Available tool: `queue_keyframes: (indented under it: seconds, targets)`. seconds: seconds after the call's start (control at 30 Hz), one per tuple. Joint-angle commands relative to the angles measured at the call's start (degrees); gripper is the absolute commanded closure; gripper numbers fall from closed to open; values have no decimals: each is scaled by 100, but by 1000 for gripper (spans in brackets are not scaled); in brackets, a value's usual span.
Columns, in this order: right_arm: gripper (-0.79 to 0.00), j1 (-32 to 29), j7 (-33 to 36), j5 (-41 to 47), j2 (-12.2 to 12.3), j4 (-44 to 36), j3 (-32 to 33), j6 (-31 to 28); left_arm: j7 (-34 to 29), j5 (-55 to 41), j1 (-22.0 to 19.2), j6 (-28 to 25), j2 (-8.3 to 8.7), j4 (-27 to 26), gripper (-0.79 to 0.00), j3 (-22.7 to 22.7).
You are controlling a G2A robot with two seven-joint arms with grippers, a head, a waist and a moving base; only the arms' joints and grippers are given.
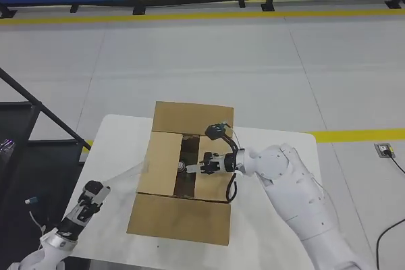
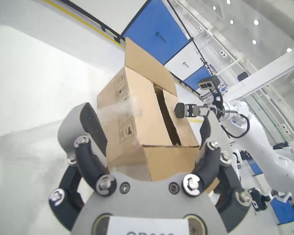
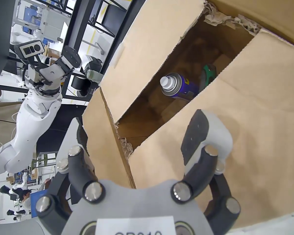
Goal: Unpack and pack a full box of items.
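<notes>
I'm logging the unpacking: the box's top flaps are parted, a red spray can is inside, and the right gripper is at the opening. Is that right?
Not quite. The spray can is blue, not red, as the right wrist view shows. The rest stands: the top flaps of the box are parted and the right gripper is at the opening.

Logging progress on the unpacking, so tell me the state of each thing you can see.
Box: end flaps out, side flaps down, gap between.
Spray can: inside the box, not gripped.
Left pincer: open, empty, away from the box.
Right pincer: open, at a side flap's edge.
</notes>
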Motion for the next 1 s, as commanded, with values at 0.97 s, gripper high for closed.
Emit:
queue_keyframes:
  seconds: [0.97]
  targets:
    - [-785,-639,-1951,-542,188,-696,565,866,-3288,-2664,274,-882,1061,6,-785,809]
